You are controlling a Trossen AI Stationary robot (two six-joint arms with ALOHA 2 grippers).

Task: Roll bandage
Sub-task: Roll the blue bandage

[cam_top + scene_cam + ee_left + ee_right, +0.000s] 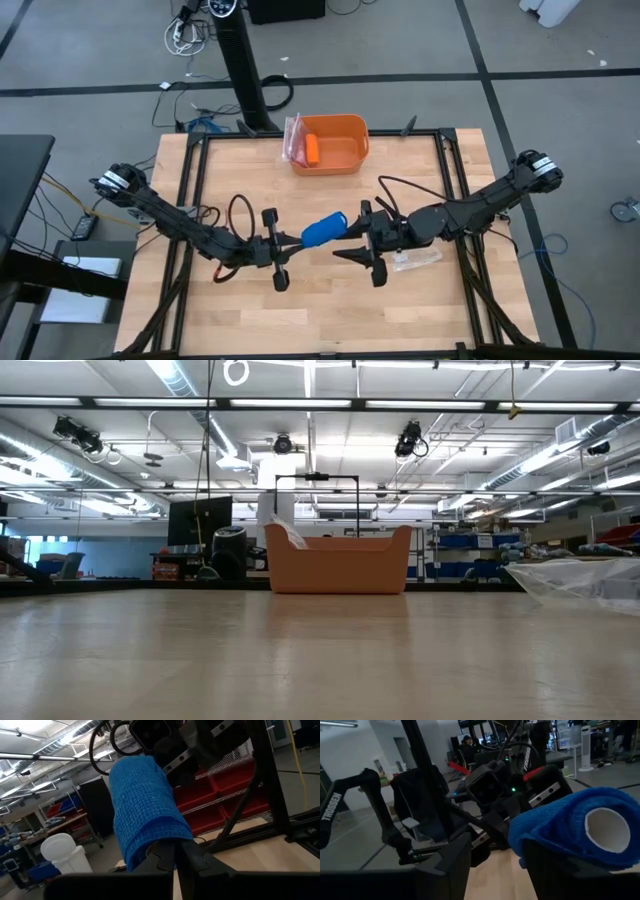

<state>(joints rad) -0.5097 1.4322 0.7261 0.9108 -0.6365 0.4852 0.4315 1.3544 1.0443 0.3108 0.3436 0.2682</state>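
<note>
The bandage [323, 230] is a compact bright blue roll, held between my two grippers over the middle of the table. Neither it nor the grippers show in the low view. My left gripper [297, 240] is shut on the roll's left end. My right gripper [345, 243] is open at the roll's right end. In the right wrist view the roll [555, 830], with its white core [606, 829] facing the camera, sits just above one finger [547, 865]. The other finger [454, 857] stands well apart. My left gripper pinches the roll's outer cloth layers at its left end [150, 847] between its two shut fingers [172, 860]. The fingers come level from the table's left side, along the roll. The roll stands out beyond the fingertips toward my right gripper. My right gripper's one finger is right at the roll's lower side; I cannot tell whether it touches.
An orange bin [352, 160] at the table's far middle holds a small orange cylinder [312, 150] and a clear bag [293, 140]; the bin also shows in the low view [338, 565]. A clear plastic bag [415, 260] lies under my right arm. Bare wood lies toward the near edge.
</note>
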